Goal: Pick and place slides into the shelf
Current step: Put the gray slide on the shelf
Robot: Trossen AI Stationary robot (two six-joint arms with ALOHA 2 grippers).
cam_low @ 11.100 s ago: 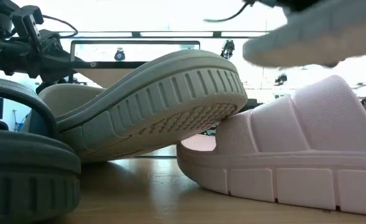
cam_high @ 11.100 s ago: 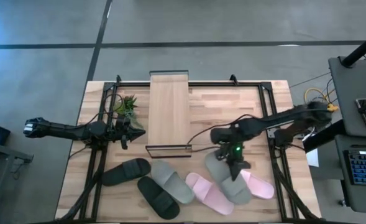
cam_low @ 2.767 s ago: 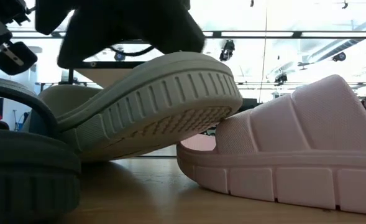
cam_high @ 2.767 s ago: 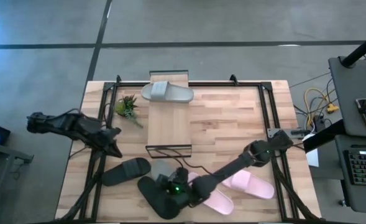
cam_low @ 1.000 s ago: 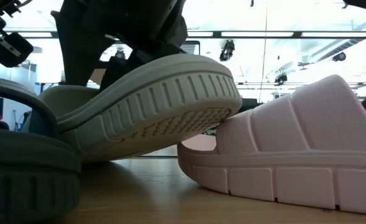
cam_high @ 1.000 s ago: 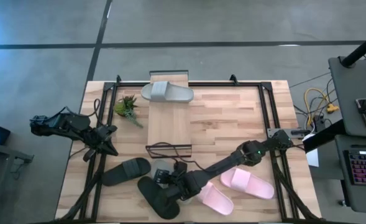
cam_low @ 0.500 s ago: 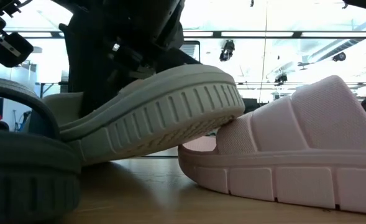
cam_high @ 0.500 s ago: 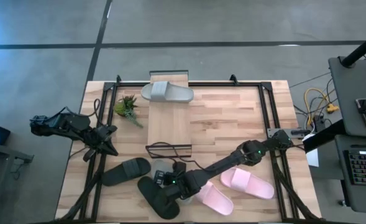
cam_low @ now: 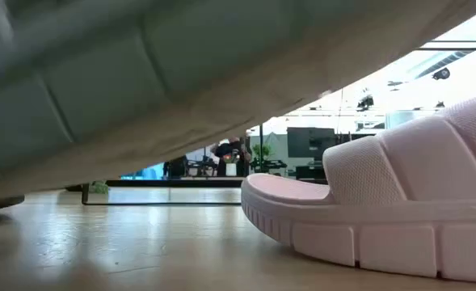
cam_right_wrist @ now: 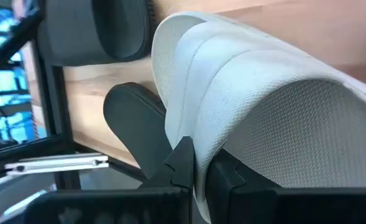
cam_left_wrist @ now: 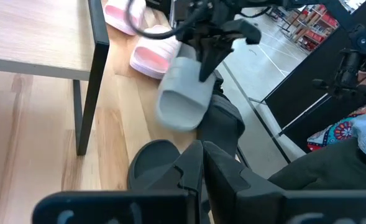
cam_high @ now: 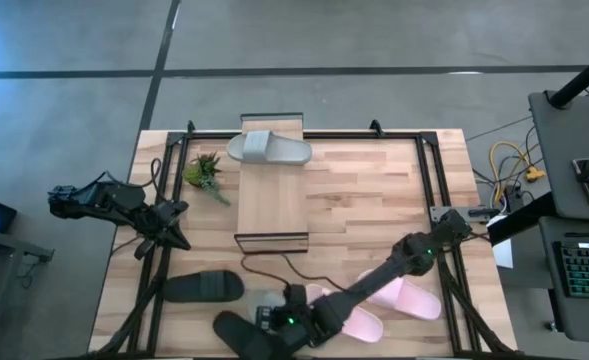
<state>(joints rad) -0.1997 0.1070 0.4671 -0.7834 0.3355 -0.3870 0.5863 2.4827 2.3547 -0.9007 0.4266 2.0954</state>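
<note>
the right jaws are clamped on a grey slide, lifted clear of the tabletop, with the carry to the shelf likely next; left jaws closed, idle.

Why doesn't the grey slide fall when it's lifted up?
The grey slide probably weighs little: the right tool, shut on its thin edge, holds it clear of the table. Its textured foam likely grips well. It looks bendy, so it may wobble.
</note>
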